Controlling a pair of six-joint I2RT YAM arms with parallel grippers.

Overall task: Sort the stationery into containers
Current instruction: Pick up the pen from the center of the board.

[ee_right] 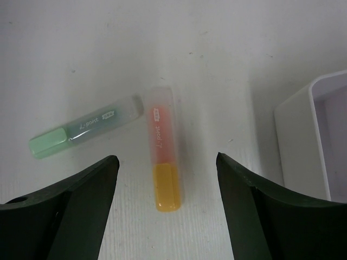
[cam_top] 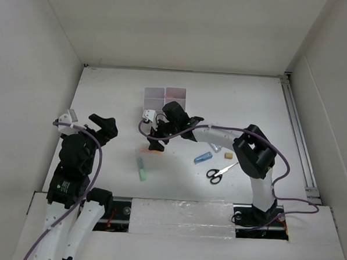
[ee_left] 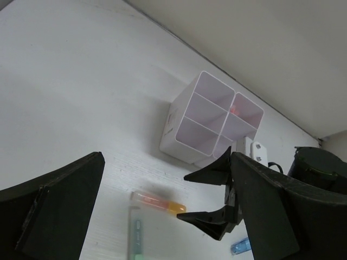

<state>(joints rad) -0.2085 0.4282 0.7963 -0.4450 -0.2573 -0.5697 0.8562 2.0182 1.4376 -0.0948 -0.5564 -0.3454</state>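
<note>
Right tool (ee_right: 165, 160) spread wide over the orange-yellow highlighter (ee_right: 161, 135): frosted cap, peach barrel, amber end

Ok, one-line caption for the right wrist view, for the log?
Right gripper open astride the orange highlighter, green highlighter beside it, white tray corner at right.

Top camera looks down from behind me. My right wrist camera sits close over the orange highlighter (ee_right: 164, 162); my left sees it from farther.

Glossy white plastic trays (ee_left: 190, 127); translucent highlighter (ee_right: 162, 149)
</note>
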